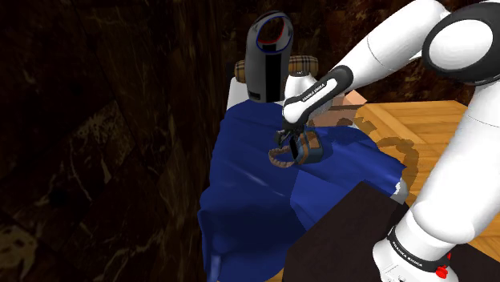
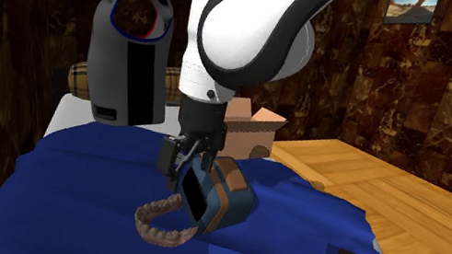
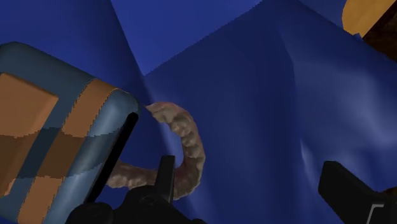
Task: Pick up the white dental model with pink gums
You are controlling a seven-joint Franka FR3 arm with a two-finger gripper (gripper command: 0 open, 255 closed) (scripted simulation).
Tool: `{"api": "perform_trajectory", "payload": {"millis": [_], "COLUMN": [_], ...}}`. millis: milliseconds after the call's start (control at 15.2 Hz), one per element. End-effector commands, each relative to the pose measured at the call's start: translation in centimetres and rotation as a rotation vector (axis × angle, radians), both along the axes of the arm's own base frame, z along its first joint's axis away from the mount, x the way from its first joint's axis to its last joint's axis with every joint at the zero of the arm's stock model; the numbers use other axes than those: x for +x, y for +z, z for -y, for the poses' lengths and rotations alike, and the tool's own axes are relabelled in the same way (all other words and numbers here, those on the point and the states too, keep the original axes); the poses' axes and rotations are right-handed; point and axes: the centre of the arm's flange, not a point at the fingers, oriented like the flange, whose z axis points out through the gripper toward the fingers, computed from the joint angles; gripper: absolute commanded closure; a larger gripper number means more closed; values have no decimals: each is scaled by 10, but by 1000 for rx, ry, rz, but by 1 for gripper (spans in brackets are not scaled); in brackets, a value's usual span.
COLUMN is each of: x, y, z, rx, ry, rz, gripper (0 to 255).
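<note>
Dark marbled walls (image 2: 9,13) stand behind a bed whose blue blanket (image 2: 66,180) lies in soft folds. The dental model (image 2: 164,222) rests on that blanket near the bed's middle. It is a horseshoe arch drawn in a dull brownish pink rather than clean white. Just beside it stands a tilted blue pouch with brown straps (image 2: 220,200).

The gripper (image 3: 248,165) hangs low over the arch with its fingers spread apart and clasping nothing. One of them stands right at the curve of the arch and the other is well out over bare blanket.

I judge the model to be light, rigid and probably hard-surfaced, so it could slip or pivot if pinched at one tip of the horseshoe. The best hold looks to be across the thickness of the curved band, near the front of the arch on the side away from the pouch. It sits on yielding cloth (not a firm bench), so a downward push may sink or tilt it.

In the wrist view the near finger covers part of the arch's curve. I cannot tell whether the model touches the pouch or runs under it. Any gum line is too faint to make out. In the shoulder view most of the arch is visible.
</note>
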Motion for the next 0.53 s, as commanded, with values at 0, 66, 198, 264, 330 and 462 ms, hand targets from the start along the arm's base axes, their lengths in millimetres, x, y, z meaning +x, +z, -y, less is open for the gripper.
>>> {"api": "perform_trajectory", "payload": {"millis": [0, 66, 198, 264, 330, 462], "x": [15, 23, 37, 45, 52, 67], "y": [-22, -33, -54, -64, -75, -96], "z": [6, 8, 13, 16, 18, 23], "rx": [-1, -2, -3, -4, -4, -5], "ry": [-3, -4, -7, -8, -10, -13], "rz": [3, 4, 6, 7, 8, 10], "gripper": [0, 0, 0, 0, 0, 0]}}
